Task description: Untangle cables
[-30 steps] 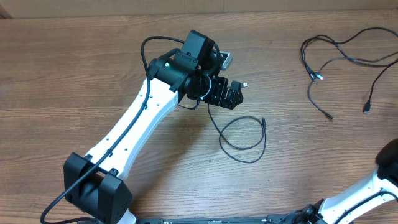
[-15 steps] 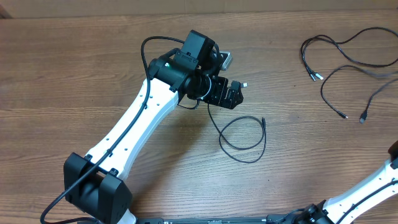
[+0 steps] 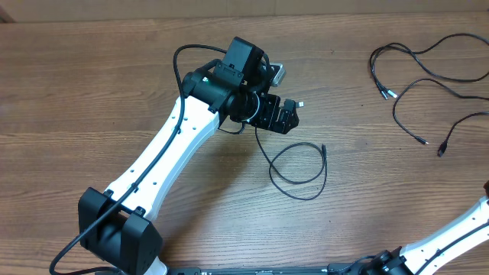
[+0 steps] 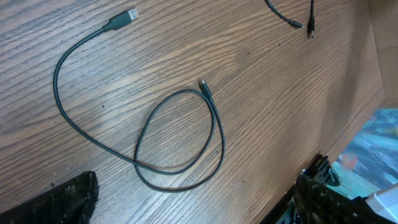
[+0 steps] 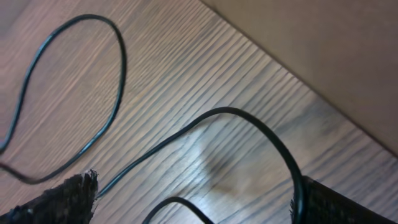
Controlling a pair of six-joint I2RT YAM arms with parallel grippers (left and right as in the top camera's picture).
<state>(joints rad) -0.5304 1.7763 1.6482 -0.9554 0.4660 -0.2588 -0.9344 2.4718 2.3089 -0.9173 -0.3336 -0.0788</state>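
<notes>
Left hand [image 4: 196,194] and right hand [image 5: 200,199] gape apart; 1 looped cable [image 3: 326,172], perhaps 3 tangled cables [image 3: 395,111] beyond.

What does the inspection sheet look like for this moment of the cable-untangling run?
Surface: wooden table, plain grain.
Job's things: one looped cable lies alone mid-table; the other cables lie spread at the far right, some crossing.
Clutter: nothing seen.
Grippers: left gripper open, empty, above the loop; right gripper open, low over the far-right cords.
Cables: thick black arm wire runs along the left arm.
Surroundings: tan surface behind the table; blurred blue object past its edge.
</notes>
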